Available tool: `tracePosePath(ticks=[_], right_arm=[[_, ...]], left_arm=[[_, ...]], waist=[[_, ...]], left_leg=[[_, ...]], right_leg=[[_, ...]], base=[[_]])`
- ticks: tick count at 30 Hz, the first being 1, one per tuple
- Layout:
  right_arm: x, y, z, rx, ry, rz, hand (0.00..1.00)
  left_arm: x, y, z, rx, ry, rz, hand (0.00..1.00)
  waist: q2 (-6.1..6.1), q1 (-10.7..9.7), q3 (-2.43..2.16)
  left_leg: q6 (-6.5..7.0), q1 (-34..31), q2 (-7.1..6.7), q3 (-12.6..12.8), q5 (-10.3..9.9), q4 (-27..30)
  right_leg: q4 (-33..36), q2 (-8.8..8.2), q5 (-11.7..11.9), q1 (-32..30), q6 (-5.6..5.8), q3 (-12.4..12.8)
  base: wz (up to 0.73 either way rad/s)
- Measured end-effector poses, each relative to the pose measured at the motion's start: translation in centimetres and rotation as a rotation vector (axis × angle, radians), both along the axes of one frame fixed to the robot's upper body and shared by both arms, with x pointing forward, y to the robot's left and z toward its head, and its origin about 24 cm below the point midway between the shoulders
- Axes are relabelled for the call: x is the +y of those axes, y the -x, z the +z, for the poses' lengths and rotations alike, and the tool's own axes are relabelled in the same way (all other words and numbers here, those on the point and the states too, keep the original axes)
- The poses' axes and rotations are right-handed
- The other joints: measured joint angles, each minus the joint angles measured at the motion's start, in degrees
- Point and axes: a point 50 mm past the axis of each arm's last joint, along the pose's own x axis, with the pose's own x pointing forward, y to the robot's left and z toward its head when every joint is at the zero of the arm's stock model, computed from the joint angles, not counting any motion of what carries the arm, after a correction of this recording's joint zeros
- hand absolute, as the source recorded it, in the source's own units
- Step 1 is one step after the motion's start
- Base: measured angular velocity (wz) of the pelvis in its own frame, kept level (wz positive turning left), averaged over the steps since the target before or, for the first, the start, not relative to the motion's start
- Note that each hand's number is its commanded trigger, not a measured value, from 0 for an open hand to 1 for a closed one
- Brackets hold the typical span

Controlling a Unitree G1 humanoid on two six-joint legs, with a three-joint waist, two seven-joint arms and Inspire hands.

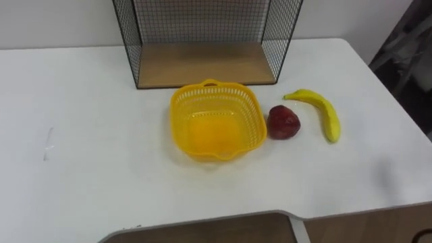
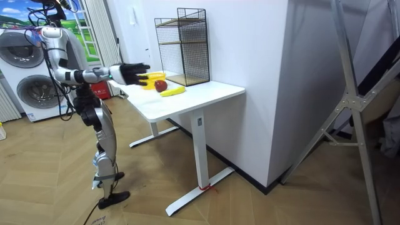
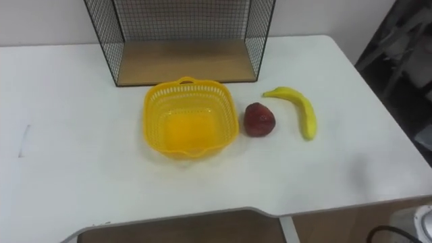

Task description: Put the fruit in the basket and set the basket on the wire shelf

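Lying between basket (image 1: pixel 181 116) and banana (image 1: pixel 325 112), red fruit (image 1: pixel 283 123); wire shelf (image 1: pixel 202 64) behind; right hand (image 2: pixel 130 73) open.

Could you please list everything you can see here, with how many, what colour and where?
basket: one, yellow, empty, mid-table in front of the wire shelf
red fruit: one, dark red, on the table close beside the basket's right side
banana: one, yellow, on the table to the right of the red fruit
wire shelf: one, black mesh with a wooden floor, at the back of the table
table: one, white, against the wall
washing machines: two, white, stacked at the room view's left
right hand: one, dark, fingers spread, held out towards the table in the room view
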Motion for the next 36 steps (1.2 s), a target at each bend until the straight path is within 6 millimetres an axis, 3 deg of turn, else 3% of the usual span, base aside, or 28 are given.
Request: tracePosePath(ticks=[7, 12, 19, 28, 36], right_arm=[[3.3, -2.5, -0.3, 0.045, 0.066, 0.378, 0.00], [5.8, -3.4, -1.3, 0.110, 0.094, 0.586, 0.00], [8.2, -4.0, -2.0, 0.149, 0.129, 0.806, 0.00], [10.1, -4.1, -2.9, 0.234, 0.205, 0.966, 0.00], [10.1, -4.0, -3.5, 0.289, 0.222, 0.989, 0.00]], left_arm=[[-0.7, 0.1, -0.2, 0.017, 0.018, -0.059, 0.00], [-1.0, 0.0, -0.3, 0.023, 0.044, -0.085, 0.00], [-1.1, -0.3, -0.3, 0.027, 0.061, -0.112, 0.00], [-1.2, -0.6, -0.4, 0.041, 0.062, -0.127, 0.00], [-1.2, -1.2, -0.4, 0.033, 0.066, -0.132, 0.00]], waist=[[-0.25, 0.7, -0.07], [-0.93, 1.9, -0.31], [-0.92, 2.9, -0.18], [-0.58, 3.0, -0.18], [-0.41, 2.9, -0.18]], left_leg=[[-0.11, 0.0, -0.03, -0.7, 0.1, 0.0], [-0.24, 0.0, 0.07, -0.8, 0.3, 0.0], [-0.28, -0.1, 0.19, -1.8, 0.4, 0.1], [-0.35, -0.2, 0.18, -2.0, 0.4, 0.1], [-0.34, -0.2, 0.18, -2.1, 0.4, 0.1]], right_leg=[[-0.2, 0.01, 0.0, 0.4, -0.04, -0.5], [-0.8, 0.07, 0.3, 0.4, -0.27, -0.5], [-2.0, 0.16, 1.1, 1.3, -0.35, -1.7], [-2.0, 0.15, 1.1, 1.4, -0.38, -2.4], [-2.0, 0.15, 1.1, 1.4, -0.38, -2.4]], base=[[0.04], [0.00], [0.06], [0.02], [0.00]])
